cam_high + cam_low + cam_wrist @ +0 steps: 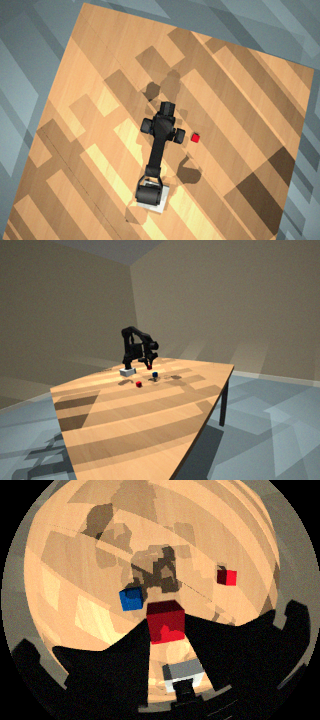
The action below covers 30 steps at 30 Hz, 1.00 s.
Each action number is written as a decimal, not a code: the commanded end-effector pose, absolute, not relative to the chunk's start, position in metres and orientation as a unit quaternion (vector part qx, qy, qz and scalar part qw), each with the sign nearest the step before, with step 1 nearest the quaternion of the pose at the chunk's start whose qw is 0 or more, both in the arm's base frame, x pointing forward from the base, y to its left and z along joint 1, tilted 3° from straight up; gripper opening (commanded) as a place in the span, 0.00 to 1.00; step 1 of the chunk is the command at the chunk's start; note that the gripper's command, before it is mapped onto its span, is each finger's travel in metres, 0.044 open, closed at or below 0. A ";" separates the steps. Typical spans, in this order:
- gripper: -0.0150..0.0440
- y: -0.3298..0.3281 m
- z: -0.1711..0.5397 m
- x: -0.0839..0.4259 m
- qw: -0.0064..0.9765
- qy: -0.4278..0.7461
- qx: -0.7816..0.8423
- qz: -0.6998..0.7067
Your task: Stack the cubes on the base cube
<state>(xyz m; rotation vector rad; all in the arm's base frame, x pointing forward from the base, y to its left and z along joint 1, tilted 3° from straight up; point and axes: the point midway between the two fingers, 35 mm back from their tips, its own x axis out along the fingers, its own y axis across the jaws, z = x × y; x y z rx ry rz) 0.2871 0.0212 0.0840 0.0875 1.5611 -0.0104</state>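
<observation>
My gripper (149, 366) (164, 619) is shut on a red cube (149, 367) (166, 626), held above the table and looking roughly level; the arm hides this cube in the top view. The blue cube (155, 374) (131, 600) sits on the table, a little to the side of the held cube and lower, with nothing on its top. In the top view the arm hides nearly all of it. A second red cube (195, 138) (138, 384) (230, 577) sits on the table on the other side of the gripper, apart from the blue cube.
The arm's white base block (164, 197) (127, 372) (184, 670) stands on the wooden table (124, 31) (124, 446) behind the gripper. Dark shadow patches and bright stripes cross the table around the cubes.
</observation>
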 end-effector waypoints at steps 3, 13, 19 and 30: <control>0.43 0.030 0.082 0.296 0.706 0.696 0.106 -0.071; 0.43 0.045 0.075 0.304 0.683 0.677 0.211 -0.174; 0.43 0.054 0.071 0.308 0.661 0.659 0.272 -0.234; 0.43 0.057 0.069 0.310 0.650 0.649 0.297 -0.258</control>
